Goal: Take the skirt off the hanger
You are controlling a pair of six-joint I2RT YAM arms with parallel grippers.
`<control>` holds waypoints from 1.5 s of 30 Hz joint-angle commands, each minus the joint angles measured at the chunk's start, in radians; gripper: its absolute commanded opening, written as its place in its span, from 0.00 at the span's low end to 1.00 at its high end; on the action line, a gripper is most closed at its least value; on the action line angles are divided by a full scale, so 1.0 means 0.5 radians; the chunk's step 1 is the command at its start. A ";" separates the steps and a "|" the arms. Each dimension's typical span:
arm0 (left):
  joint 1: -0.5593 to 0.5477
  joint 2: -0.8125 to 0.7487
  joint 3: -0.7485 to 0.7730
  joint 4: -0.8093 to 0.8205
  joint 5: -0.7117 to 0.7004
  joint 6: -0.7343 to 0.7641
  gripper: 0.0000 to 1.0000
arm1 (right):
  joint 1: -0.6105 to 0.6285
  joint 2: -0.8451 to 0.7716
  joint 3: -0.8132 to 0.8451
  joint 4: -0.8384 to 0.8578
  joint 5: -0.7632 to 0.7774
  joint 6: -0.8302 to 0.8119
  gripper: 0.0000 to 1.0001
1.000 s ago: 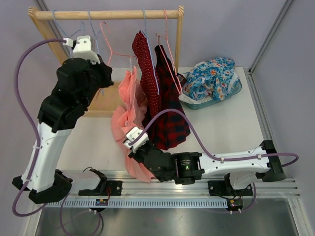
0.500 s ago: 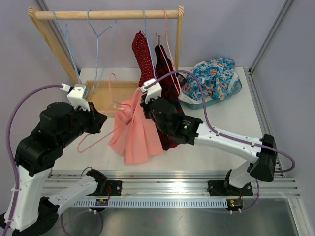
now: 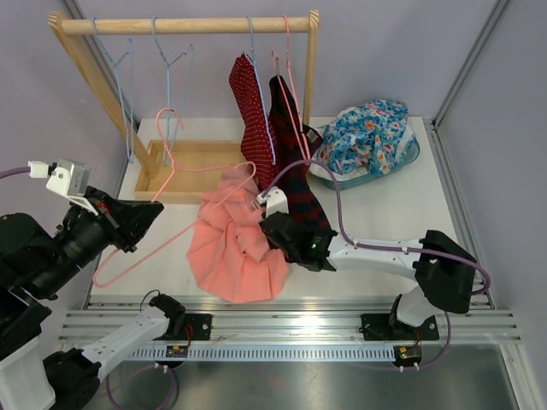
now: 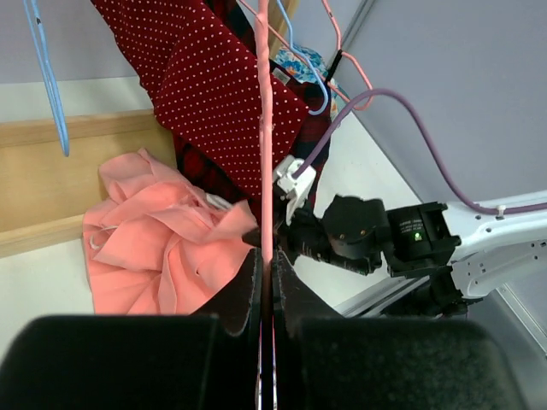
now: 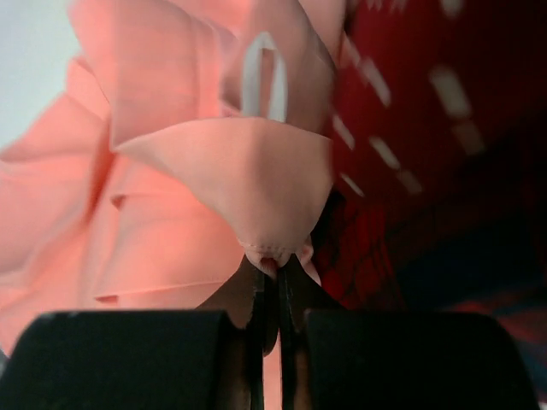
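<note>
Your left pincer is clamped on the pink hanger | its long bar points straight out toward your right pincer | that one pinches the skirt tight.

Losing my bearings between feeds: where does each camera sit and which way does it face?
Top external: above and behind the robot, looking down on white table, wooden rack, left arm, right arm.
Left wrist: along the left tool, shut on the pink wire hanger, toward the salmon fabric skirt.
Right wrist: close on the skirt, pinched in the right tool.
All share the skirt.
</note>
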 commanded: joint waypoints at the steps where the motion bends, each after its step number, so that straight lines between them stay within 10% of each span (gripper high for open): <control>1: 0.002 -0.007 0.009 0.127 -0.042 -0.003 0.00 | 0.036 -0.258 -0.177 0.094 -0.034 0.238 0.00; 15: 0.002 -0.071 -0.623 0.547 -0.623 -0.049 0.00 | 0.159 -1.841 -0.099 -0.600 0.862 -0.436 0.00; 23: 0.002 -0.025 -0.841 0.655 -0.663 -0.065 0.00 | -0.114 -1.391 0.362 -0.474 0.845 -1.023 0.00; 33: 0.002 -0.065 -0.983 0.640 -0.697 -0.028 0.00 | -1.505 -0.688 1.429 -0.578 0.200 -0.821 0.00; 45: 0.002 -0.013 -1.053 0.701 -0.630 -0.031 0.00 | -1.890 0.437 2.927 -0.692 -0.399 -0.401 0.00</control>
